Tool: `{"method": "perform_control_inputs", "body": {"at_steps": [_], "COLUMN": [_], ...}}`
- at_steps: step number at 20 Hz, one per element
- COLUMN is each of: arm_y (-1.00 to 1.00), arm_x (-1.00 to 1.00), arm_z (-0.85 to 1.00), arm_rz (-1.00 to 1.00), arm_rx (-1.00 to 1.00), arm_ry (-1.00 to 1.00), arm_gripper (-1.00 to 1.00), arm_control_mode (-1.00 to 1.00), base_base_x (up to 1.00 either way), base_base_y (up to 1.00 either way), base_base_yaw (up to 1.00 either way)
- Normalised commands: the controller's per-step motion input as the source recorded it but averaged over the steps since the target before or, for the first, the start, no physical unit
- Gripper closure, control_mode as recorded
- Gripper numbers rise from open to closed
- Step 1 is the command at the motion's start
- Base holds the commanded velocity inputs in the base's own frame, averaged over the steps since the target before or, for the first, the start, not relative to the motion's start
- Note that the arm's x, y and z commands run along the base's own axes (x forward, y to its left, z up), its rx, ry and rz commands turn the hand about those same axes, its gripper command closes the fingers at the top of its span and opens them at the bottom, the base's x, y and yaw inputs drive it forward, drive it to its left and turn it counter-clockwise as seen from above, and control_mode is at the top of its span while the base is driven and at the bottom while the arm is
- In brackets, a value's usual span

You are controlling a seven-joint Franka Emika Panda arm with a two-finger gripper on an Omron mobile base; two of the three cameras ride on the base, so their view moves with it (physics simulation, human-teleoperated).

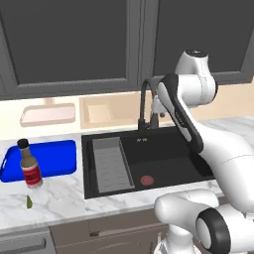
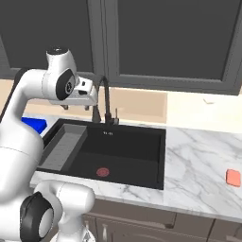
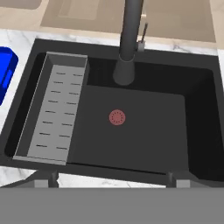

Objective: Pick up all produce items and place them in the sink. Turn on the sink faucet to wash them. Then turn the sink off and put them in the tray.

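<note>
Marble counter (image 1: 59, 196) runs nearest the base, carrying every loose item. Set into it, the black sink (image 1: 163, 158) lies bare except for its rack (image 1: 111, 163), so washing appears not to have begun. Above it, beside the faucet (image 1: 144, 101), hovers the gripper (image 2: 75, 108), jaws wide apart, holding nothing. Left, the blue tray (image 1: 49, 158) awaits, the bottle (image 1: 30, 163) at its front edge. Smallest, the pointed green pepper lies near the counter's front edge.
</note>
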Motion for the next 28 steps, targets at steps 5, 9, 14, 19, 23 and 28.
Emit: {"method": "perform_control_inputs", "body": {"at_steps": [5, 9, 14, 19, 23, 28], "arm_y": [0.0, 0.0, 0.0, 0.0, 0.0, 0.0], "arm_x": [0.0, 0.0, 0.0, 0.0, 0.0, 0.0], "arm_z": [0.0, 0.0, 0.0, 0.0, 0.0, 0.0], "arm_rz": [0.0, 0.0, 0.0, 0.0, 0.0, 0.0], "arm_rx": [0.0, 0.0, 0.0, 0.0, 0.0, 0.0], "arm_ry": [0.0, 0.0, 0.0, 0.0, 0.0, 0.0], "arm_gripper": [-1.0, -1.0, -1.0, -1.0, -1.0, -1.0], "arm_control_mode": [1.0, 1.0, 1.0, 1.0, 1.0, 1.0], "base_base_x": [-0.01, 0.0, 0.03, 0.08, 0.27, 0.46], "base_base_y": [0.13, 0.22, 0.39, 0.46, 0.08, 0.0], "base_base_yaw": [-0.02, -0.08, -0.05, -0.02, 0.0, 0.03]}}
